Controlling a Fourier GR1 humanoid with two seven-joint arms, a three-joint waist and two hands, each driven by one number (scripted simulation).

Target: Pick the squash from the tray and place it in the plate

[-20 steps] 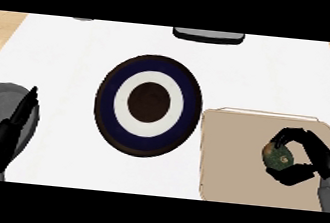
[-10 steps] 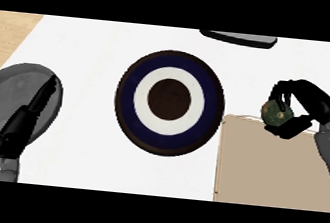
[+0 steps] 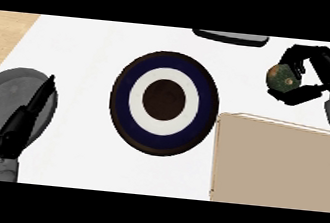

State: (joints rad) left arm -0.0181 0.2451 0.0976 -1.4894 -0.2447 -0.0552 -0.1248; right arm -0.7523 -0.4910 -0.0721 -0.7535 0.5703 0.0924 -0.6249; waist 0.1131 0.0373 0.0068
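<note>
Squash (image 3: pixel 281 77) sits clasped in the right hand (image 3: pixel 310 72) above the white counter (image 3: pixel 85 50), beyond the tan tray (image 3: pixel 274 164).

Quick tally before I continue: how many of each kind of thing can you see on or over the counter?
Round plate with dark blue rim, white ring, brown centre: 1
Flat tan tray: 1
Green-brown squash, held in right hand: 1
Dark object, cut off at far edge: 1
Grey round dish, at left under the left hand: 1
Total: 5

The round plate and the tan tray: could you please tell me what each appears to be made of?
The round dark-blue plate with a white ring and brown centre looks like glazed ceramic, judging by its crisp concentric colour bands, though no shine confirms that. The flat tan rectangular tray looks like matte wood or board: uniform beige with a paler edge and no visible grain, so this is uncertain.
</note>
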